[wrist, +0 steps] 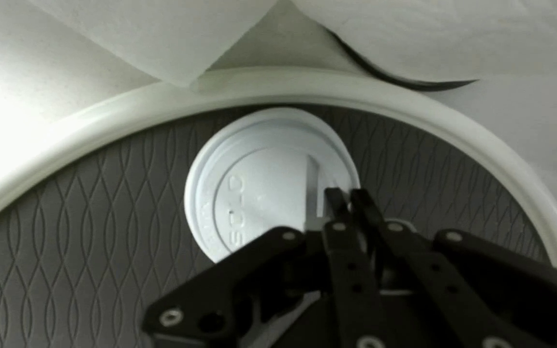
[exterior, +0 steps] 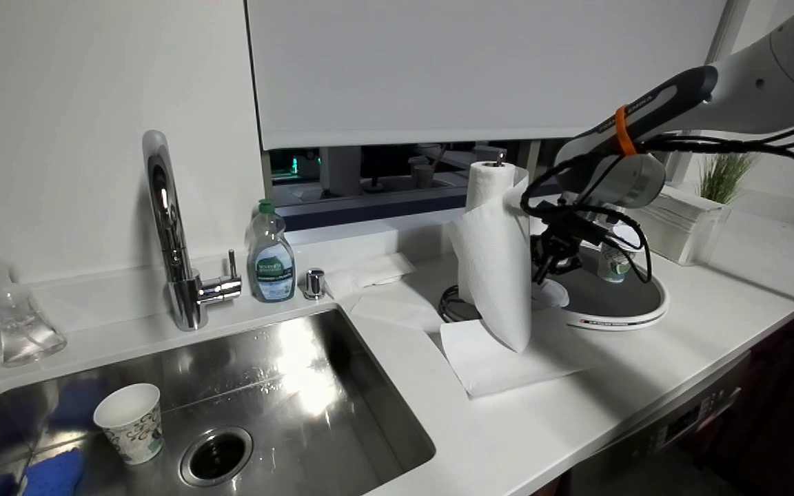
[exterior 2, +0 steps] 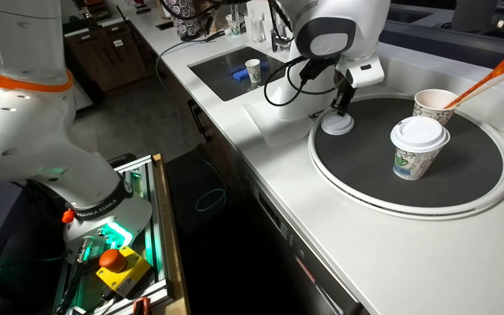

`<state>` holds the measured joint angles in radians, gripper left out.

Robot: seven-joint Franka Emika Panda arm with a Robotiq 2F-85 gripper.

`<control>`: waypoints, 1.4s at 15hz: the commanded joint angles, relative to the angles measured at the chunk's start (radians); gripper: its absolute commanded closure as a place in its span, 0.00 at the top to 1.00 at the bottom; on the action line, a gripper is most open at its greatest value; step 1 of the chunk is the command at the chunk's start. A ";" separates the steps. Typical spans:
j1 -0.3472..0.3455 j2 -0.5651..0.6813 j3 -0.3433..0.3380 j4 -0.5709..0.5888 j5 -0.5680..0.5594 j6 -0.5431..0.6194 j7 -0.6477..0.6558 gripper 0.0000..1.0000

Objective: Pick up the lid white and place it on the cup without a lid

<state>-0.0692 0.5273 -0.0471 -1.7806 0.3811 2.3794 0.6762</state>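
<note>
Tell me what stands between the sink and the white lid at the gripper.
A paper towel roll stands between the sink and the white lid at the gripper; this shows in both exterior views.

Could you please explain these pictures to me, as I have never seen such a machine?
The machine is a robot arm ending in a two-fingered tool. Two pictures come from cameras set away from it; the close-up comes from a camera on its wrist. On the counter, a round tray carries a lidded cup and an open cup with sticks in it; another cup is in the sink. The tool appears closed on the rim of the white lid, which is over the tray; I cannot tell whether it touches the tray.
</note>
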 commanded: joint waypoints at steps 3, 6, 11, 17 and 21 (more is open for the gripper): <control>-0.011 -0.092 -0.046 -0.043 -0.028 -0.049 -0.044 0.02; -0.013 -0.149 -0.077 -0.065 -0.066 -0.046 -0.087 0.02; 0.016 -0.243 -0.157 -0.085 -0.230 0.100 -0.044 0.02; -0.012 -0.249 -0.151 -0.039 -0.220 0.110 -0.026 0.08; -0.018 -0.235 -0.145 -0.015 -0.222 0.136 -0.077 0.02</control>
<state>-0.0700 0.2801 -0.2055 -1.8216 0.1641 2.4926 0.6425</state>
